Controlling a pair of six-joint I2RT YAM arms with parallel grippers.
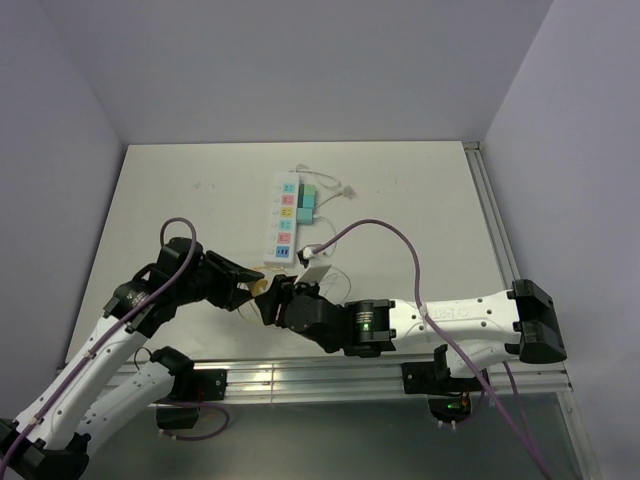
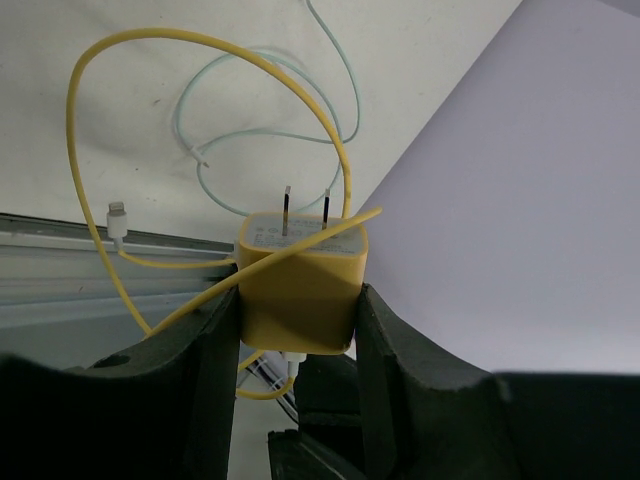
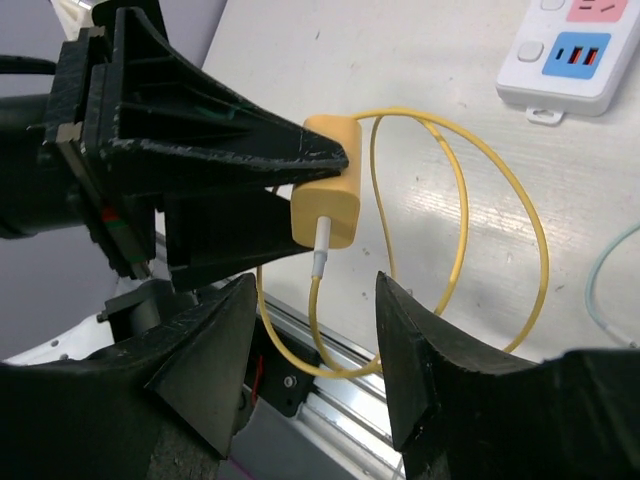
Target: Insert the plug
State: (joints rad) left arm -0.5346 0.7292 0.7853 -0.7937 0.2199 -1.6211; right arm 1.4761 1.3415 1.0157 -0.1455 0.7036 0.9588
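A yellow plug (image 2: 298, 285) with two prongs and a looped yellow cable (image 2: 120, 120) is clamped between the fingers of my left gripper (image 2: 297, 330). It also shows in the right wrist view (image 3: 327, 185), held above the table near its front edge. My right gripper (image 3: 312, 340) is open and empty, its fingers just below the plug's cable end. In the top view the left gripper (image 1: 250, 290) and right gripper (image 1: 275, 300) meet close together. The white power strip (image 1: 283, 222) lies further back on the table, its end visible in the right wrist view (image 3: 565, 55).
Teal plugs (image 1: 306, 200) sit in the strip, with a pale cable (image 2: 270, 110) coiled on the table. An aluminium rail (image 1: 300, 375) runs along the front edge and another (image 1: 490, 215) along the right side. Purple arm cables (image 1: 400, 240) arch above.
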